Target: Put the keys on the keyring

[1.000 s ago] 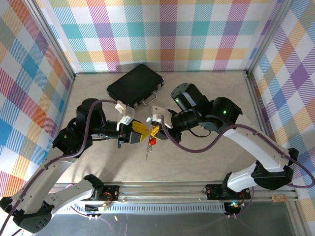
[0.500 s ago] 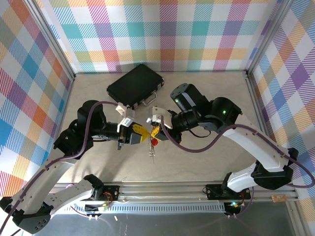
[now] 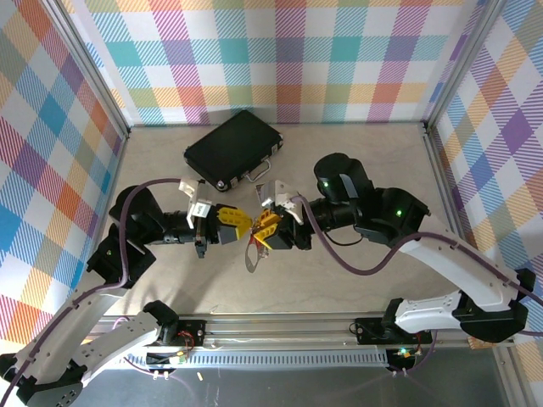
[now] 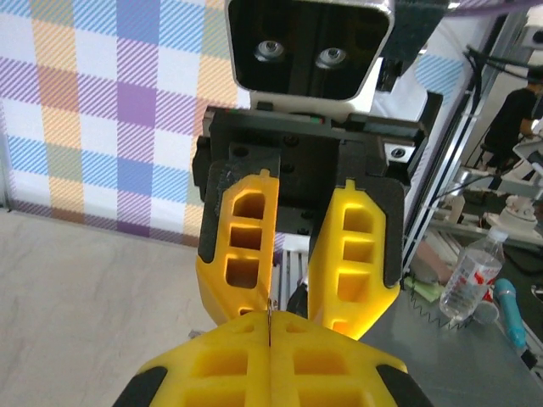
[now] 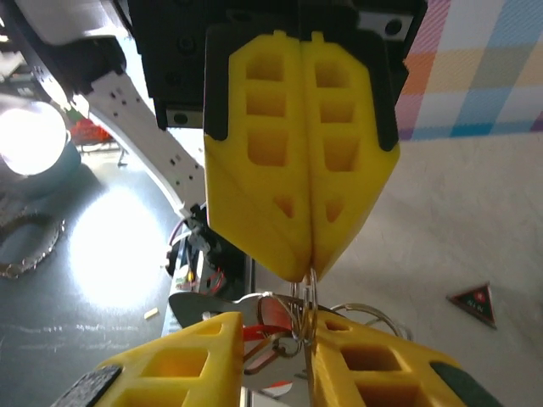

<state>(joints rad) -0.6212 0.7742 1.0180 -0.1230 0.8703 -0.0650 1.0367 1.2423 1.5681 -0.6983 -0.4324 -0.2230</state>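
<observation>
Both arms reach in high over the table (image 3: 356,170) and meet tip to tip in front of the bases. The left forearm runs rightward and the right forearm runs leftward, with its elbow bent out to the right.

The left gripper (image 3: 246,227) has its yellow fingers pressed flat together. In the right wrist view their tips pinch the top of the keyring (image 5: 307,292), whose thin wire loops hang just beneath them. The right gripper (image 3: 261,231) faces it, nearly touching, with its jaws a narrow slit apart. The loops drop into that slit, and we cannot tell whether the right fingers press on them.

The red key (image 5: 261,335) sits low in the same gap, just left of the loops and against the right gripper's left finger. From above, the bundle dangles just below the point where the two tips meet.

A dark red triangle (image 5: 473,303) lies flat on the table, off to the right in the right wrist view. The black case (image 3: 233,144) rests well beyond both grippers, towards the back wall.

Compared with a second ago, the right wrist housing sits further right and lower, and the left elbow has drawn back to the left. The right jaws were shut then and now stand slightly parted, while the left has finished closing. The red key showed plainly from above then and is now nearly hidden between the fingers.
</observation>
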